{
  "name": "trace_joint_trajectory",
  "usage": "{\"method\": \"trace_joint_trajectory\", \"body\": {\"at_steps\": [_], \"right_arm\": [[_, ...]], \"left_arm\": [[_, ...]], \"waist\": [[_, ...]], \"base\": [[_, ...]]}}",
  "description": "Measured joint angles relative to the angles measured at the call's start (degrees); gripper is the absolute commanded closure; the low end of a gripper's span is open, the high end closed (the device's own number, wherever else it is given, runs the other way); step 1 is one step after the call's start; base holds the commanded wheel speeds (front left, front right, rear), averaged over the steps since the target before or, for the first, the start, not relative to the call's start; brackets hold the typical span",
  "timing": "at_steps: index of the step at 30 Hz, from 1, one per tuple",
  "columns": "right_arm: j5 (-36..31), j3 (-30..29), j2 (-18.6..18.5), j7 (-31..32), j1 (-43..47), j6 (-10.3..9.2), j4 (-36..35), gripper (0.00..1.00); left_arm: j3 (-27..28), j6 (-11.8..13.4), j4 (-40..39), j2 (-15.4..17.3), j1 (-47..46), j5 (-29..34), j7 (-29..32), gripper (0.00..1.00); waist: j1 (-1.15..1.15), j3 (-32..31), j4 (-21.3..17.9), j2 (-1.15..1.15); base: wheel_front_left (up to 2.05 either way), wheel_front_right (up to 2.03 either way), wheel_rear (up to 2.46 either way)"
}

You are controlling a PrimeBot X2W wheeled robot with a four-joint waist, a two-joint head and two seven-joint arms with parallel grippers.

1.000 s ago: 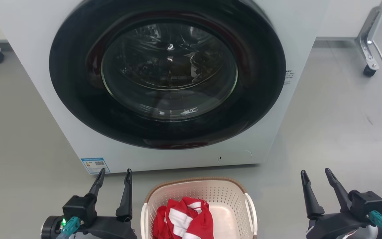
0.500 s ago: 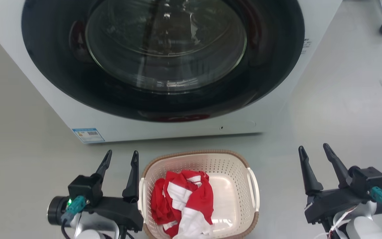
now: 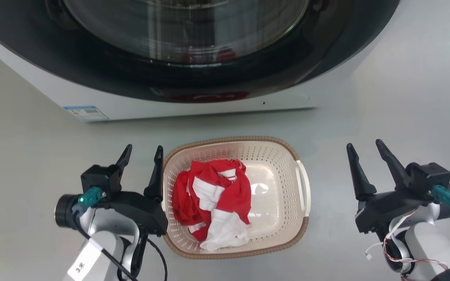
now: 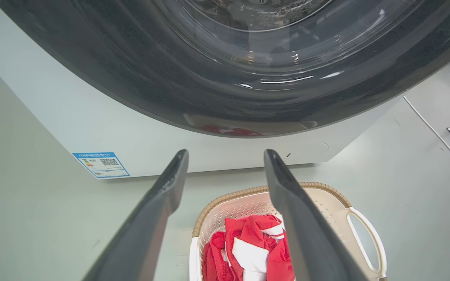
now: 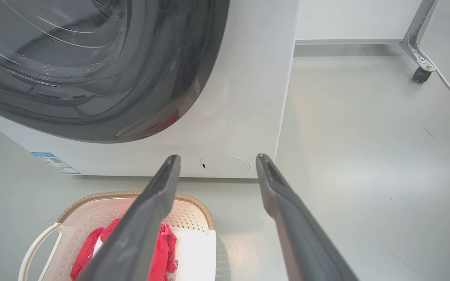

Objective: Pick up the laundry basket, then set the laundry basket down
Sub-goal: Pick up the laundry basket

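loosely in laundry basket (image 3: pixel 266 154), maybe garments (image 3: pixel 213 195)

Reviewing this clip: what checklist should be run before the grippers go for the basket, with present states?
1. Left gripper open: ok.
2. Right gripper open: ok.
3. Laundry basket upright on the floor: ok.
4. Red-and-white clothing inside the rim: ok.
5. Left gripper alongside the basket's left edge; contact: cannot tell.
6. Right gripper at the right handle: not ok, bare floor lies between them.
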Motion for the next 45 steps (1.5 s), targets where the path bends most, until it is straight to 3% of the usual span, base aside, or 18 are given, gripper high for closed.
{"method": "trace_joint_trajectory", "body": {"at_steps": [21, 45], "right_arm": [[-0.6, 2.5, 2.2, 1.4, -10.9, 2.48, 9.9, 0.0], [-1.1, 4.8, 4.2, 1.2, -17.4, 4.86, 20.8, 0.0]], "left_arm": [[0.3, -3.1, 14.3, -1.3, -12.7, -1.5, 3.9, 0.0], [-0.2, -8.7, 29.9, -2.9, -19.8, -4.3, 3.9, 0.0]], "waist": [[-0.01, 16.0, 0.4, 0.0], [-0.02, 24.4, 1.2, 0.0]], "base": [[0.0, 0.0, 0.0], [0.0, 0.0, 0.0]]}}
